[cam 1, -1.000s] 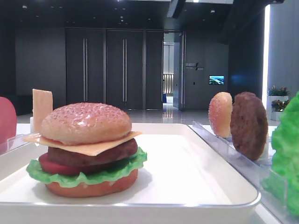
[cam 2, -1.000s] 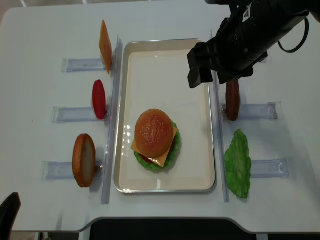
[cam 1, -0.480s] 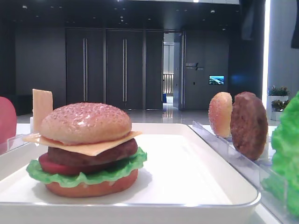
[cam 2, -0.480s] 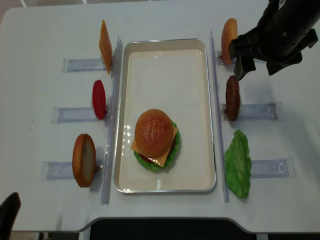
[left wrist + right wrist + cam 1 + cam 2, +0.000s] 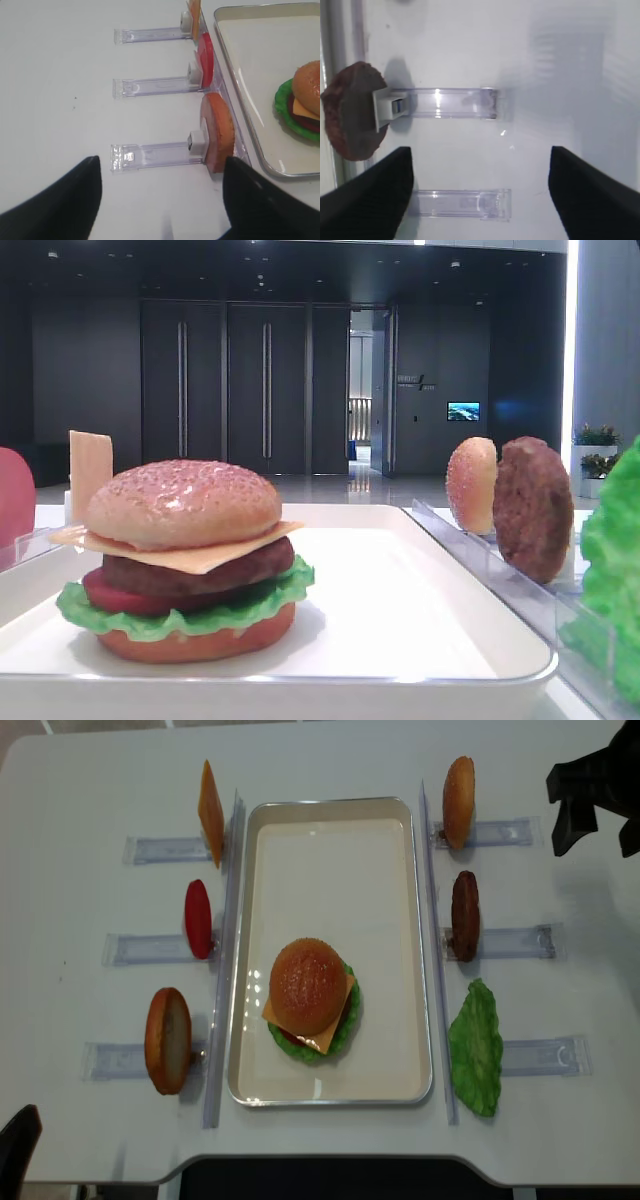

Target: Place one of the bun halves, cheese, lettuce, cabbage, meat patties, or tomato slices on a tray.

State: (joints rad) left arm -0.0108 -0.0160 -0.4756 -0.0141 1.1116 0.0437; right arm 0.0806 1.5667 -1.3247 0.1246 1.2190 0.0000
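Golden top bun [image 5: 307, 984] far from right gripper [image 5: 596, 815]

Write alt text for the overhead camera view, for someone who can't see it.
An assembled burger sits on a white tray in the middle of a white table. Clear racks on the left hold a cheese slice, tomato slice and bun half; on the right, a bun, patty and lettuce. The open right gripper hangs at the top right.
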